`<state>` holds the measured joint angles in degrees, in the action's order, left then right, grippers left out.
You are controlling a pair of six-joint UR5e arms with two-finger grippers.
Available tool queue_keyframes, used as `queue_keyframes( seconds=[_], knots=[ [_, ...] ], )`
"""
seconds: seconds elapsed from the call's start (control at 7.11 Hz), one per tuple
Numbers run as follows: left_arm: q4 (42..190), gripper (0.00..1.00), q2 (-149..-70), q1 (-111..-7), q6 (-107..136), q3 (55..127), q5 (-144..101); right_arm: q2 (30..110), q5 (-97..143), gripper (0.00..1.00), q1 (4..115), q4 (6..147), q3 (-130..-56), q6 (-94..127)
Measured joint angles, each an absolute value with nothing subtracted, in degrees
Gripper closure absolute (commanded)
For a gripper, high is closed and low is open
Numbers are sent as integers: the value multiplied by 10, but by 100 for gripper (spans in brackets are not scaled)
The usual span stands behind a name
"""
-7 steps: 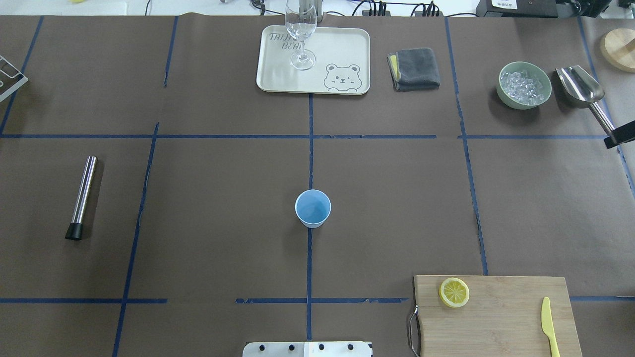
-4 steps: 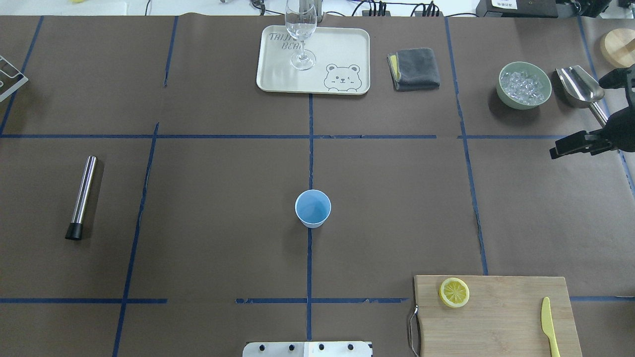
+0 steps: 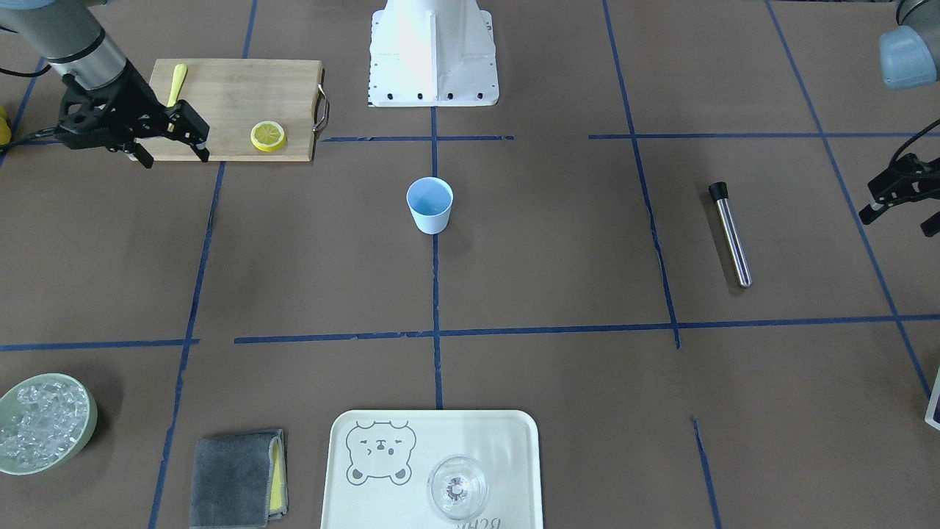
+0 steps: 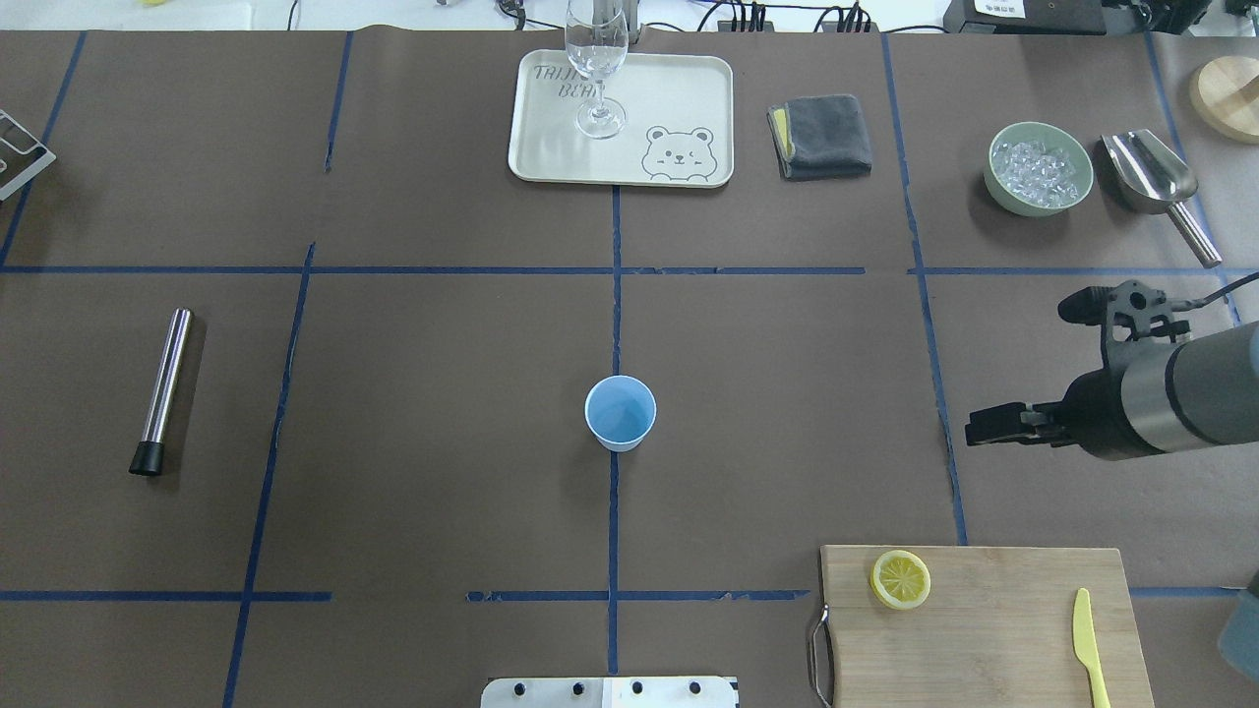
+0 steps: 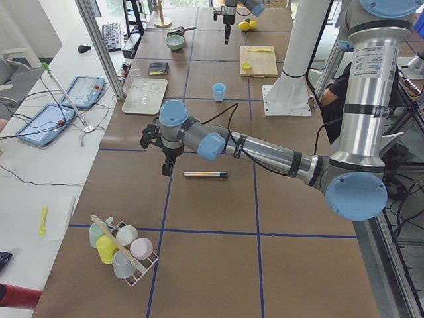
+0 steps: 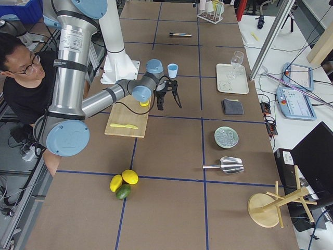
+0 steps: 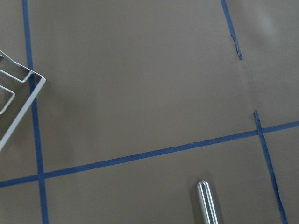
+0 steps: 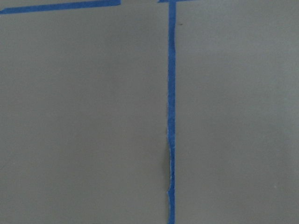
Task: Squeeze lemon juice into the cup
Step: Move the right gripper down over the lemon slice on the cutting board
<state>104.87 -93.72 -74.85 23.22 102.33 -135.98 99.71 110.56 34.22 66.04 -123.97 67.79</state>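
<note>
The lemon (image 4: 900, 579) is a thick yellow half lying cut face up on the far left corner of the wooden cutting board (image 4: 993, 639); it also shows in the front view (image 3: 268, 136). The light-blue cup (image 4: 620, 413) stands upright and empty at the table's middle, also in the front view (image 3: 429, 204). My right gripper (image 4: 1023, 372) hangs open and empty above the table, beyond the board's far edge and right of the lemon; the front view (image 3: 175, 158) shows its jaws spread. My left gripper (image 3: 896, 220) is open and empty at the table's left side, near the steel rod.
A yellow plastic knife (image 4: 1087, 644) lies on the board's right. A steel rod (image 4: 165, 388) lies at left. At the back are a bear tray (image 4: 679, 88) with a wine glass (image 4: 597, 59), a grey cloth (image 4: 821, 136), an ice bowl (image 4: 1003, 202) and a metal scoop (image 4: 1151, 172).
My right arm has come in from the right edge, moving nearer and leftward from beside the scoop toward the cutting board. Lemon and cup have not moved.
</note>
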Motion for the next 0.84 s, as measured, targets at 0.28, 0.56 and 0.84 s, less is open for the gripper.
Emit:
queue_keyframes(
  seconds=[0.28,0.56,0.84],
  knots=[
    [1055,0,-939,-710,282,1022,-1357,944,1018,0,235,742,-1257,734],
    [1059,0,-940,-704,291,1021,-1357,916,943,0,150,780,-1258,792],
    [1060,0,-940,-703,292,1022,-1357,921,920,0,120,783,-1256,807]
  ],
)
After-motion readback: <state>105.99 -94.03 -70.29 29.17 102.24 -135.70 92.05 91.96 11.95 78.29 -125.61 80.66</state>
